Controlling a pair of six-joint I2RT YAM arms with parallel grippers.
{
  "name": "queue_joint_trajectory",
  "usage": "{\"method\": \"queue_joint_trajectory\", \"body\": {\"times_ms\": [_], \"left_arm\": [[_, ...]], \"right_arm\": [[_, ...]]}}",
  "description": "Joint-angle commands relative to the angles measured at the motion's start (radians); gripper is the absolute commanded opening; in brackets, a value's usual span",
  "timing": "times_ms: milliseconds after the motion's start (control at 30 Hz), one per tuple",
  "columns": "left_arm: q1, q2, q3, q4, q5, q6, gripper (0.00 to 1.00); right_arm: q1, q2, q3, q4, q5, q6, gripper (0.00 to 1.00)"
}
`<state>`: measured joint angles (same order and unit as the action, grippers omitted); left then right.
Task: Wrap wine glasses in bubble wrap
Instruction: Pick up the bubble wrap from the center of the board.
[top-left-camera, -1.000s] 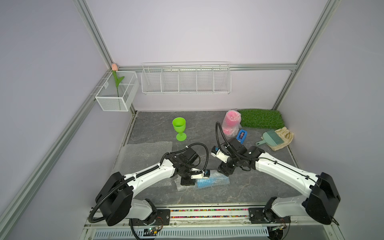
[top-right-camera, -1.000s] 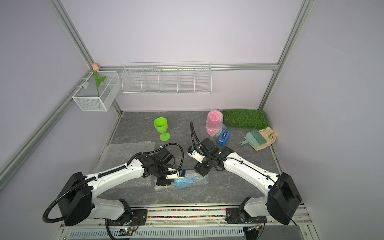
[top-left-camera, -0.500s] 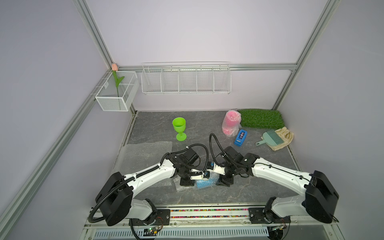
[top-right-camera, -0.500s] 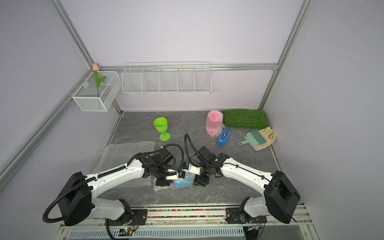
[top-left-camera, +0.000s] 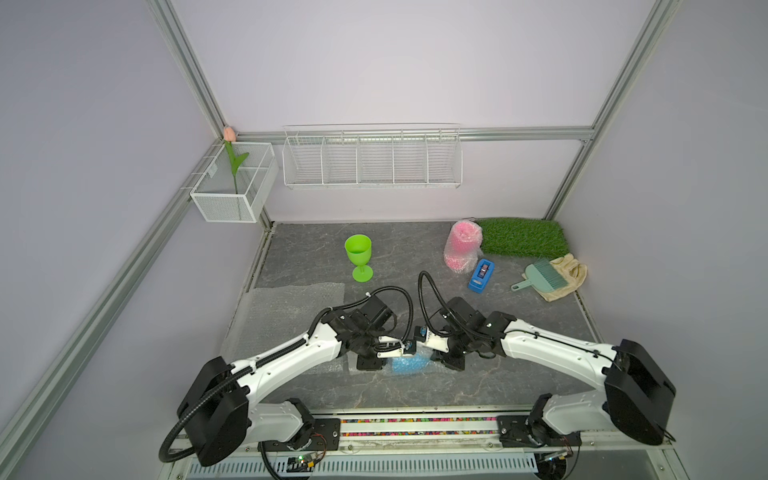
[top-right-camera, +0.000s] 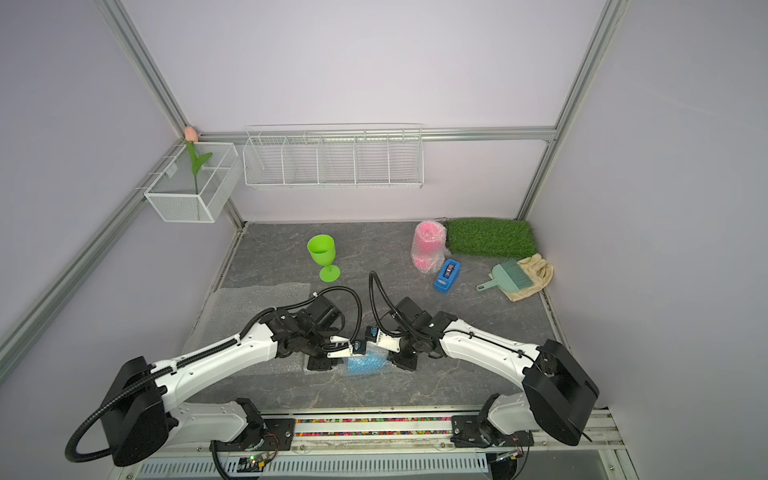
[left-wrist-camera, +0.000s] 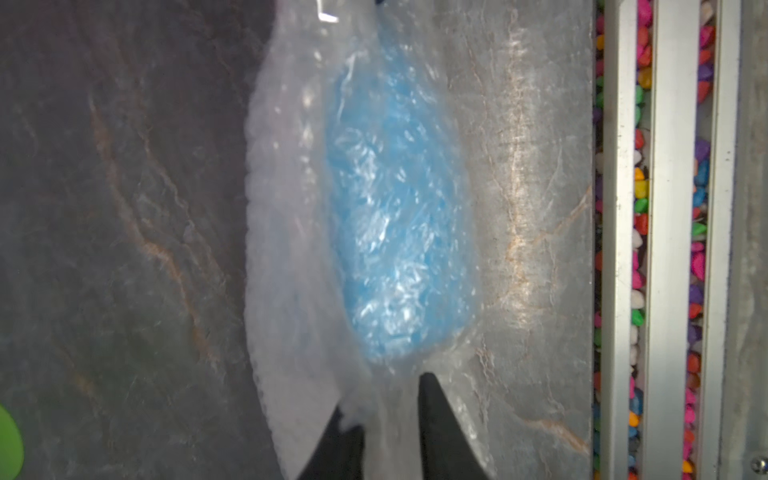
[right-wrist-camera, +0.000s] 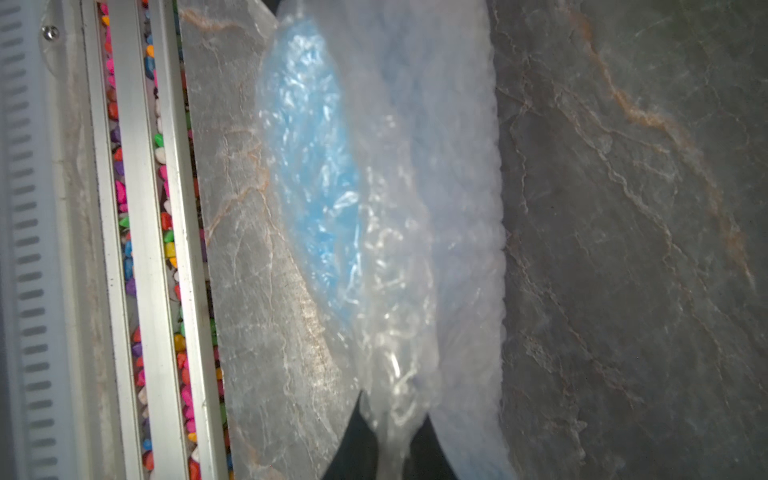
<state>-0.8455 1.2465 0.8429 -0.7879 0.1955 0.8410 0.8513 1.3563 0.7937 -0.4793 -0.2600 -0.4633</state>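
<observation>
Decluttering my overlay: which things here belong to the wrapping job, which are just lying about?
Job: blue goblet in wrap, green goblet, wrapped pink goblet, spare sheet, maybe tape dispenser.
Lying about: brush, cloth, grass mat, tulip, wire rack, mesh basket.

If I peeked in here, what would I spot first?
First, the sky blue goblet bundled in bubble wrap at the front of the table, with the left claw and right claw at its two ends. Behind, a lime green goblet stands bare and upright, and a pink goblet, already wrapped, sits beside the grass mat.
</observation>
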Motion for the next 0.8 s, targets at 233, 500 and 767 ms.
{"method": "queue_joint_trajectory", "body": {"times_ms": [233, 500, 767], "left_arm": [[0.035, -0.480, -0.021, 0.060, -0.044, -0.081, 0.68], [0.036, -0.694, 0.046, -0.032, -0.061, -0.079, 0.93], [0.036, -0.775, 0.077, -0.009, -0.086, -0.072, 0.99]], "right_arm": [[-0.151, -0.255, -0.130, 0.230, -0.184, 0.116, 0.07], [-0.240, -0.418, -0.137, 0.262, -0.351, 0.143, 0.07], [-0.243, -0.458, -0.143, 0.253, -0.492, 0.065, 0.07]]}}
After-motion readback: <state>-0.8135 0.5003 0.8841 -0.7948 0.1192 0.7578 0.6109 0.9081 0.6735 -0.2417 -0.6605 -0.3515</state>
